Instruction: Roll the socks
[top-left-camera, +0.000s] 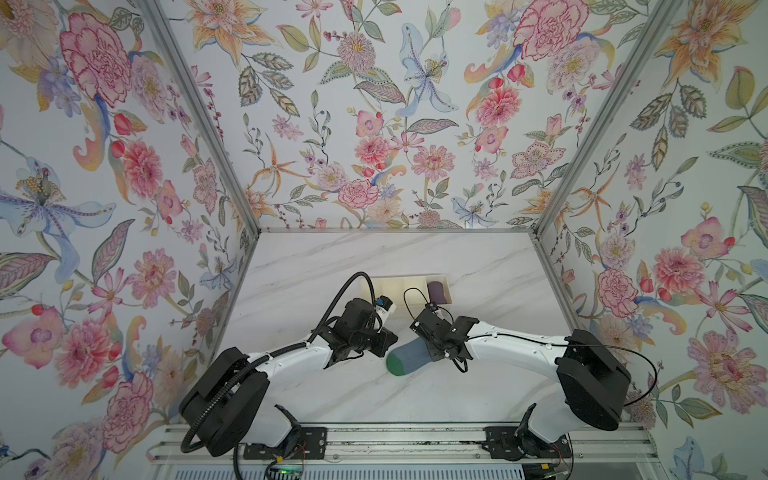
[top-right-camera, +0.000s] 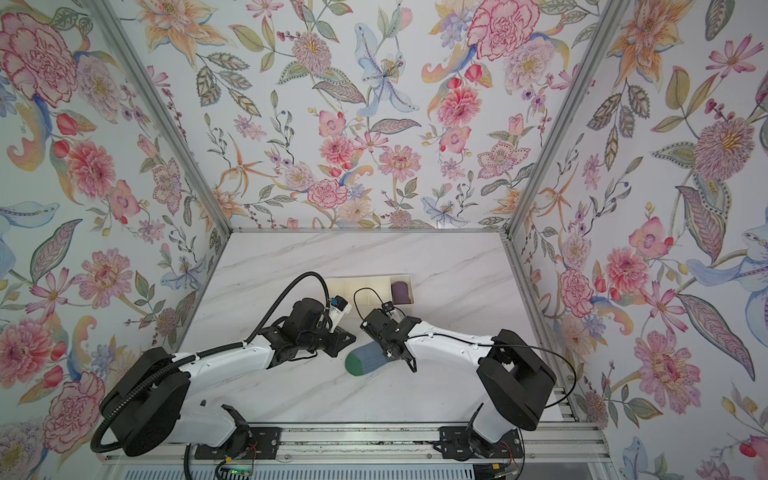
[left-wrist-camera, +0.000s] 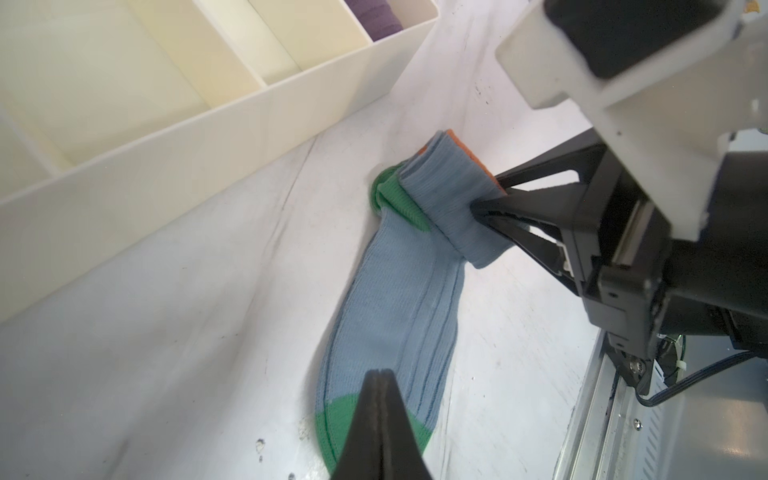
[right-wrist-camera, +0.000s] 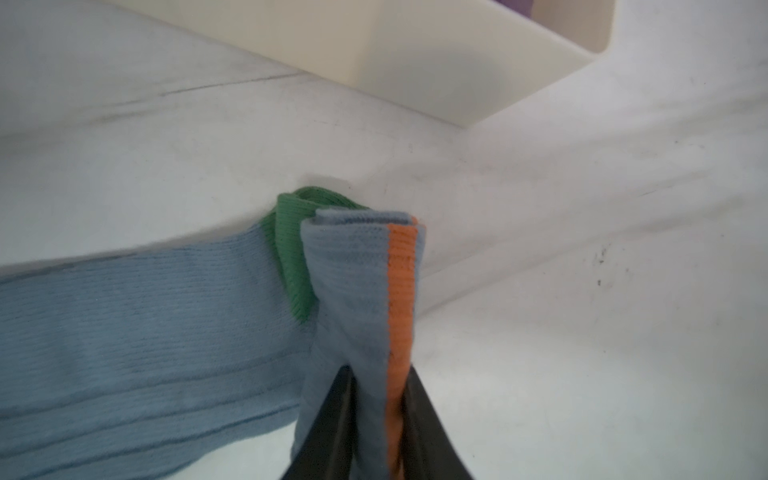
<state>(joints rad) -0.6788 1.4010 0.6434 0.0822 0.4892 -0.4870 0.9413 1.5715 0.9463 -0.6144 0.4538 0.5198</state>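
Rolling socks (left-wrist-camera: 399, 316), first turn: cuff end folded over at the green heel, pinched in the right tool (right-wrist-camera: 378, 374).
Socks lie flat on the counter (left-wrist-camera: 187, 332) in front of the divided tray (left-wrist-camera: 249, 104). Right tool is narrowly closed on the fold, orange band between its jaws. Left tool (left-wrist-camera: 380, 374) is fully closed and empty, over the green toe; contact with the cloth is unclear. Risk: the fold is loose, so a slack grip would let it spring open. With the toe unpinned, a pull may drag the socks rather than roll them.
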